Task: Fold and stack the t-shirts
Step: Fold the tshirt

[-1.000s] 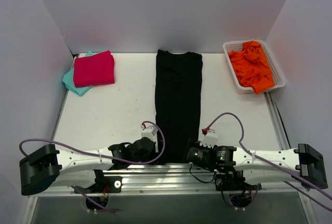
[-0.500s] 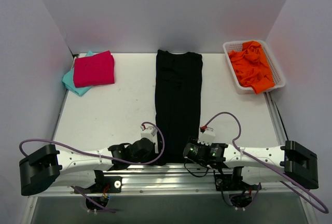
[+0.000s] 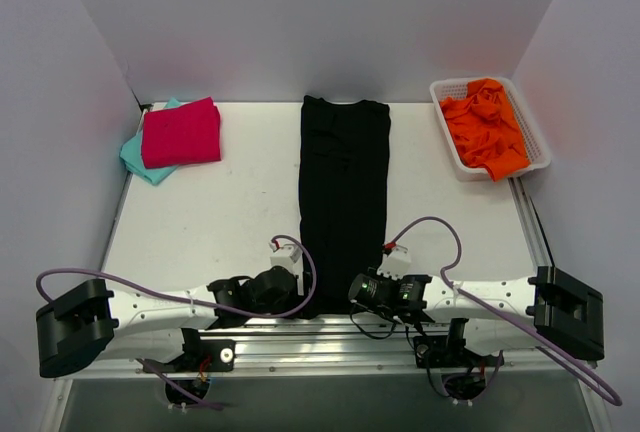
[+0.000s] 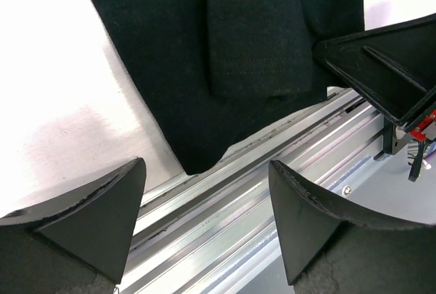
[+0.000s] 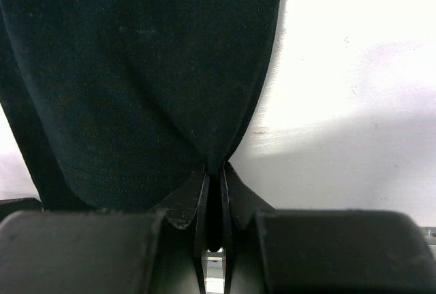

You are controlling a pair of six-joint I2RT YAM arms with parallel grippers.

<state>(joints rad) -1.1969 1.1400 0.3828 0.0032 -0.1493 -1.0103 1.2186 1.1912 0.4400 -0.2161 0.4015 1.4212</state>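
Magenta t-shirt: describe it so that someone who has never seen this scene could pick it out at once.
Look at the white table, then its far left corner. A folded magenta t-shirt lies there on top of a teal t-shirt whose edge peeks out at the left. It is the only pink thing, far smaller than the long black t-shirt mid-table.

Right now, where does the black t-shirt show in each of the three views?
Top external: the black t-shirt lies as a long strip down the middle of the white table.
Left wrist: it fills the upper middle, its near corner reaching the metal rail.
Right wrist: it fills the upper left, its near edge pinched in the shut right tool.
Shared landmark: the white table beside it.
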